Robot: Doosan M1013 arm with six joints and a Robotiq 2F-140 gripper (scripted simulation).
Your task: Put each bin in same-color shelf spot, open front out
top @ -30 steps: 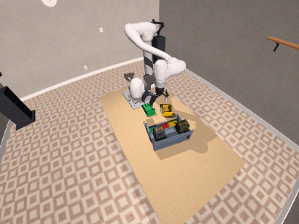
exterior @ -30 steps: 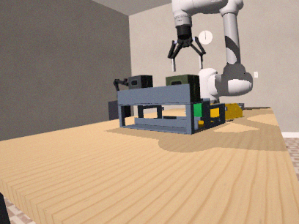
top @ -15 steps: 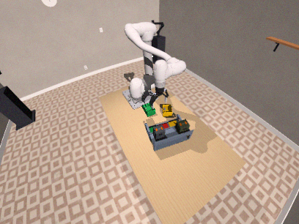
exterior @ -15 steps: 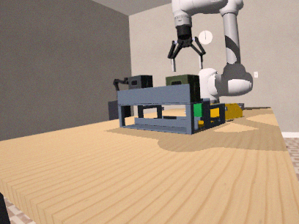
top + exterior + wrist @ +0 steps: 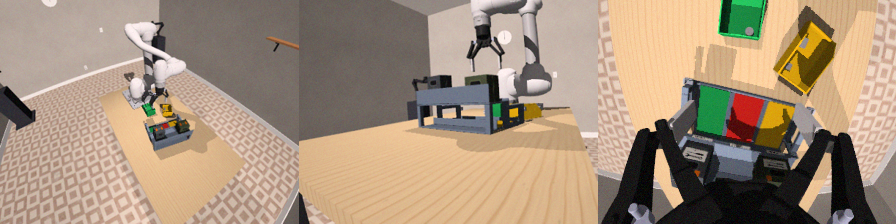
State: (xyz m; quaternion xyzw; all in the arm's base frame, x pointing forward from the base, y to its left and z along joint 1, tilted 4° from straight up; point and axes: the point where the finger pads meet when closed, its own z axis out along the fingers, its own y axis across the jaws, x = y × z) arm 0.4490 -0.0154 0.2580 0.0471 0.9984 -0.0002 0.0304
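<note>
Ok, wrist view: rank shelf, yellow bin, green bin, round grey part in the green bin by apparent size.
1. Shelf
2. Yellow bin
3. Green bin, cut off by frame edge
4. Round grey part

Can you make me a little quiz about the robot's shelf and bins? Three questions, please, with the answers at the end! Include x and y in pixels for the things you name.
1. Multiple choice: Which colored mark on the shelf (image 5: 170,142) (image 5: 453,96) (image 5: 729,162) lies between the other two?
A) green
B) red
C) yellow

2. True or false: The green bin (image 5: 149,110) (image 5: 743,17) is already on its mark.

3. Fill in the blank: The end effector (image 5: 160,103) (image 5: 486,69) (image 5: 744,110) is ____, holding no bin.

Key: 1. B; 2. false; 3. open
</note>
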